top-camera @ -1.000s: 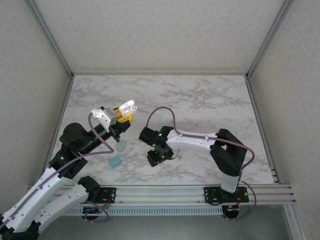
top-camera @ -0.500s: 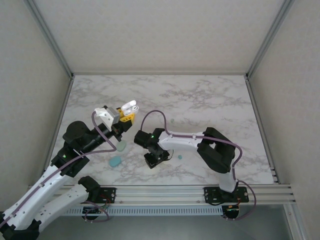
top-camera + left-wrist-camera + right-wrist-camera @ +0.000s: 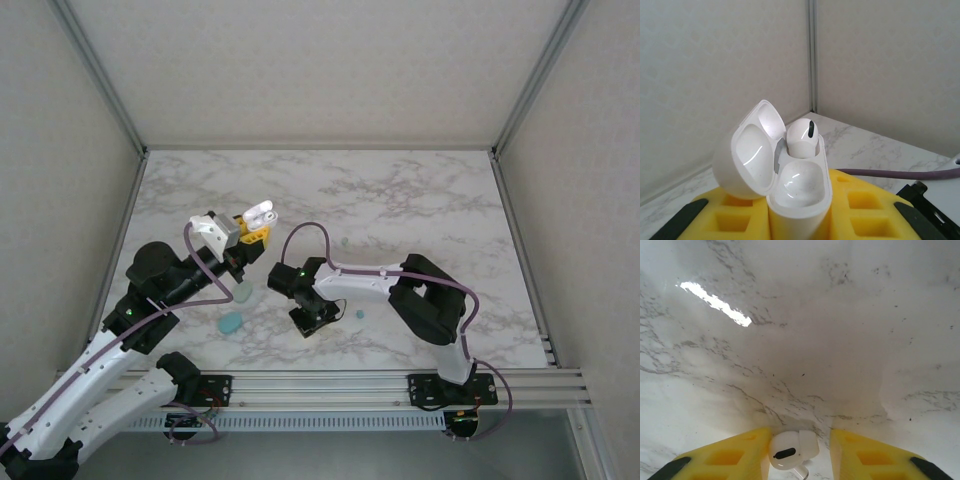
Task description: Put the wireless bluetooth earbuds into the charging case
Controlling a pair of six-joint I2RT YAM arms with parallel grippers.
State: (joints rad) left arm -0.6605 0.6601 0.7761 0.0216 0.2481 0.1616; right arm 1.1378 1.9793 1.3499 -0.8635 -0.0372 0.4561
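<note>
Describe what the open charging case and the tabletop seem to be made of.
Charging case: likely hard white plastic, glossy; sharp highlights sit in its lid and wells.
Tabletop: marble-look, white with grey veins, polished enough to mirror a lamp; stone or printed laminate cannot be told.

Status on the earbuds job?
Done: one bud is seated in the open case, held by the left gripper. In hand: the right gripper straddles a second white bud, not yet clamped. Left: lift it and seat it in the empty socket.
</note>
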